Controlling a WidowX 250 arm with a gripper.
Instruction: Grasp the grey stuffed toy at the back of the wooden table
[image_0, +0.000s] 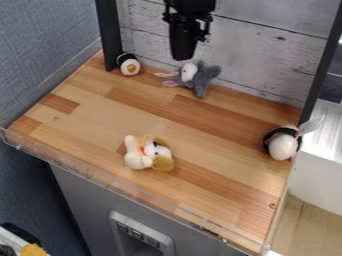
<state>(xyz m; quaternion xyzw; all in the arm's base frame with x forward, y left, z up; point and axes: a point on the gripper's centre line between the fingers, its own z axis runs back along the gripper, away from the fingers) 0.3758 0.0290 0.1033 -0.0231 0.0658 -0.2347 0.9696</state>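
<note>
You look from one raised camera on the near side of the bench (167, 117), facing down at a slant toward the pale plank wall (267, 55) along its far edge. It stands well back, so your view takes in the bench from its left side to its right, plus the grey cabinet front (80, 200) below the near edge. The bench sits turned to you: its near and far edges both slope downward to the right.

On the tabletop (220, 130), a dog toy (148, 154) lies before a corner toy (129, 66) and rear toy (206, 75), left of a side toy (282, 145).
</note>
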